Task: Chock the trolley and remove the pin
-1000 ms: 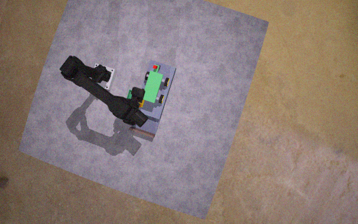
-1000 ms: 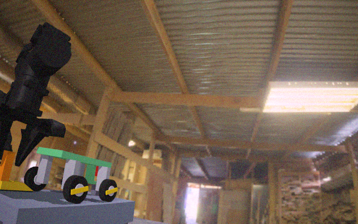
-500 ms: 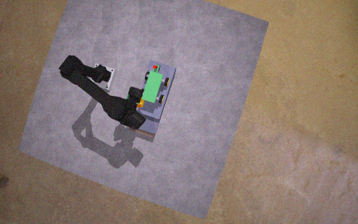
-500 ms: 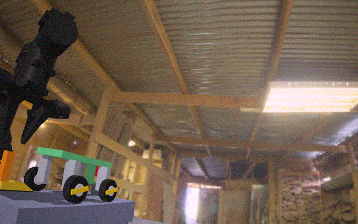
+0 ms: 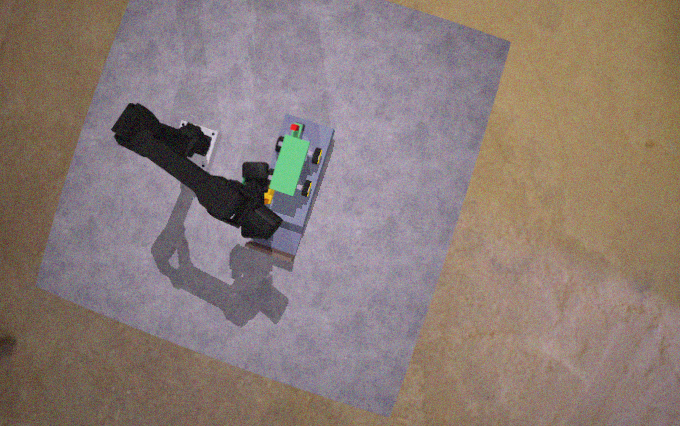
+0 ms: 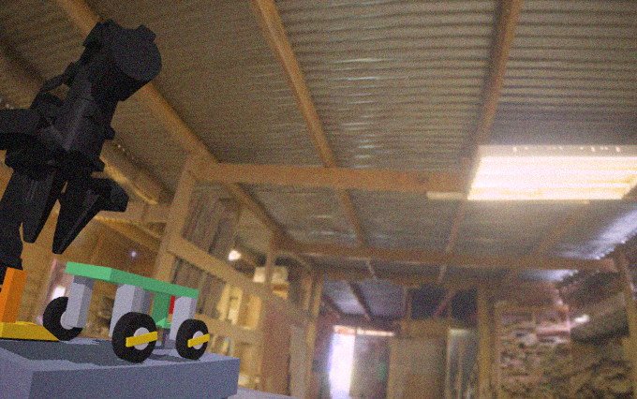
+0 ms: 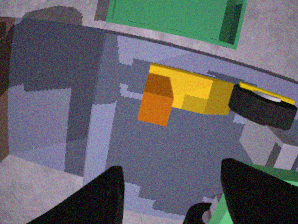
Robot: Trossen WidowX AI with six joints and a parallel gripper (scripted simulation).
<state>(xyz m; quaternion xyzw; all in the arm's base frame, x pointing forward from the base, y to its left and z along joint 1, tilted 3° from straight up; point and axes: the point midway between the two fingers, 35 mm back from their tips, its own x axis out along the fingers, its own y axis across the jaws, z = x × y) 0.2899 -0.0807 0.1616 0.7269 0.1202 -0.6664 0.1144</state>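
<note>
The green-topped trolley (image 5: 290, 165) (image 6: 131, 279) stands on the ramp (image 5: 291, 243) (image 6: 140, 380). The yellow chock (image 5: 268, 196) (image 6: 28, 331) (image 7: 192, 87) lies on the ramp, orange handle up, its thin end against or very close to the downhill wheel (image 7: 262, 109) on the tray side; contact is hard to confirm. The red-headed stop pin (image 5: 294, 127) (image 6: 171, 305) is in place at the uphill end. The gripper (image 6: 43, 246) (image 7: 171, 165) is open and empty, above the ramp near the chock and the trolley's downhill end. The green tray (image 7: 172, 33) lies beside the ramp, mostly hidden from above.
A brown strip (image 5: 269, 251) edges the ramp's low end. The arm's white base plate (image 5: 213, 145) is on the tray's side of the ramp. The forearm passes over the tray area, and the trolley's deck stands close beside the fingers.
</note>
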